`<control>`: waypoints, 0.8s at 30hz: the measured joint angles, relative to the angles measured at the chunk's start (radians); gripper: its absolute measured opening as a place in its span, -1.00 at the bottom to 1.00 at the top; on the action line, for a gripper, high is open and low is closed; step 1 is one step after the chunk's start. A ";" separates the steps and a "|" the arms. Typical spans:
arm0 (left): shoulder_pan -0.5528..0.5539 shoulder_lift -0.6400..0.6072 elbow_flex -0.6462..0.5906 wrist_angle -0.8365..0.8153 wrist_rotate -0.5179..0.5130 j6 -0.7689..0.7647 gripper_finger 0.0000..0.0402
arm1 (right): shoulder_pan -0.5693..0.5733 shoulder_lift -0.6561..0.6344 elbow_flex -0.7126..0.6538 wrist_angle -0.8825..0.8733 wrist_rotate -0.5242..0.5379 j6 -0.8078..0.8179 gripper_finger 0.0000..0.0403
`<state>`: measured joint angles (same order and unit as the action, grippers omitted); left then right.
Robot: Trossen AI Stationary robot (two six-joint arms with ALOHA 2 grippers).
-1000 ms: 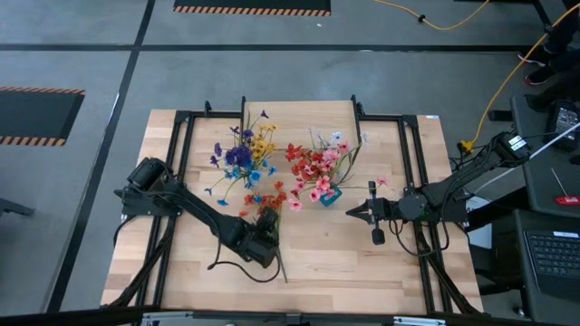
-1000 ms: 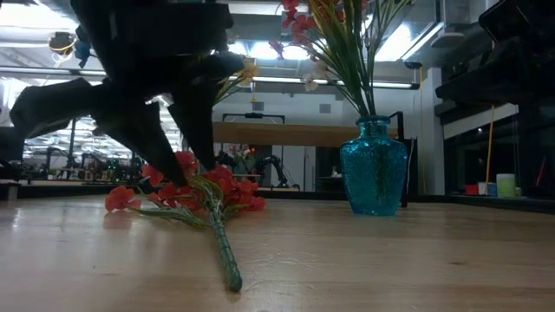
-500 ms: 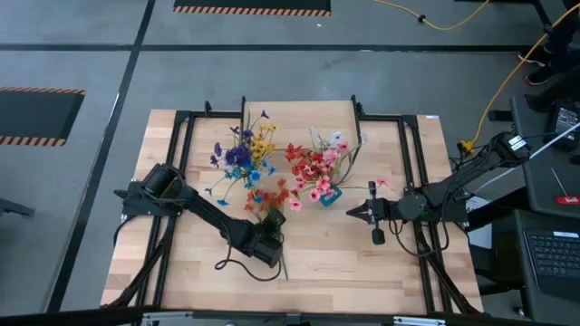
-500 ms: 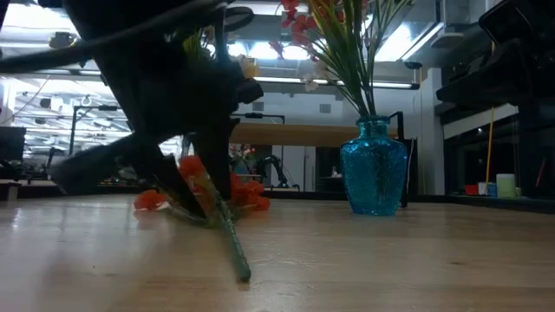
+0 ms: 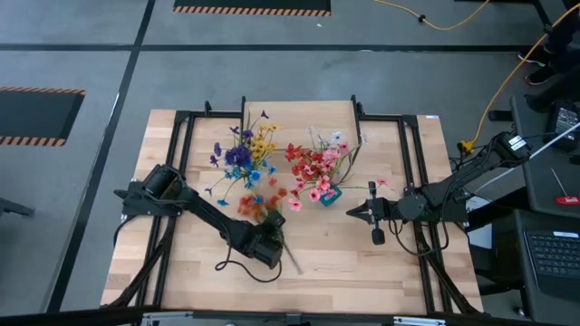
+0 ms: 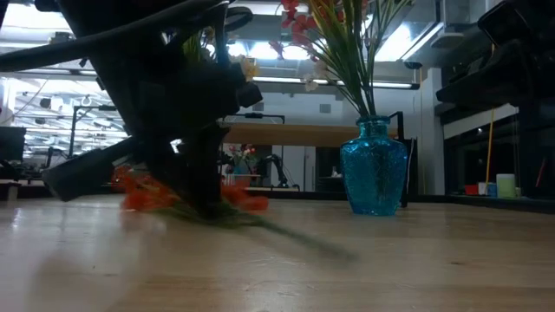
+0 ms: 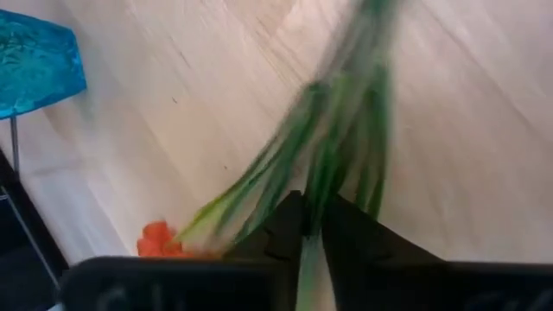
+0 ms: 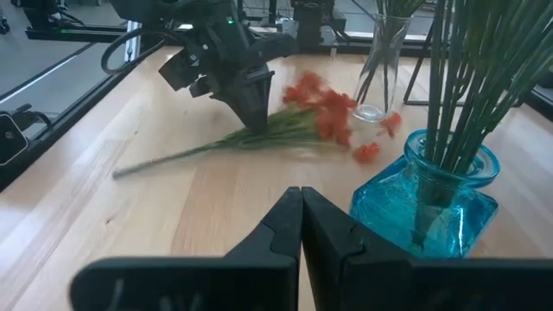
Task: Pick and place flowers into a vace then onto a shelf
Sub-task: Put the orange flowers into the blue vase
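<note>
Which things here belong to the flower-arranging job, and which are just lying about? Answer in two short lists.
Job: left gripper shut on the orange spray; blue vase holding flowers; clear vase holding a bunch; shelf.

Lying about: yellow cable; keyboard. Right gripper waits, shut.

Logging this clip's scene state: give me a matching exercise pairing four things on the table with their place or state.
Things:
1. orange flower spray
2. blue glass vase
3. clear glass vase
4. right gripper

States:
A. fingers shut, holding nothing, beside the blue vase
B. holds red, pink and white flowers
C. stem clamped in the left gripper, low over the table
D. holds purple, blue and yellow flowers

Pairs: 1-C, 2-B, 3-D, 4-A
</note>
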<state>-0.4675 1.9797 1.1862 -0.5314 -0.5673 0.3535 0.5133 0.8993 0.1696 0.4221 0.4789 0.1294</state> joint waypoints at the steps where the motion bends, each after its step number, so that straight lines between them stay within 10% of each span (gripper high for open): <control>1: 0.000 0.000 0.000 0.001 0.002 0.000 -0.87 | 0.000 0.000 0.000 0.000 0.000 0.001 -0.93; 24: -0.174 0.000 0.199 0.018 -0.433 0.328 -0.98 | 0.019 0.008 0.019 0.070 -0.003 0.178 -0.93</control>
<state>-0.6412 1.9793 1.3849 -0.5138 -1.0005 0.6817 0.5320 0.9070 0.1886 0.4923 0.4759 0.3076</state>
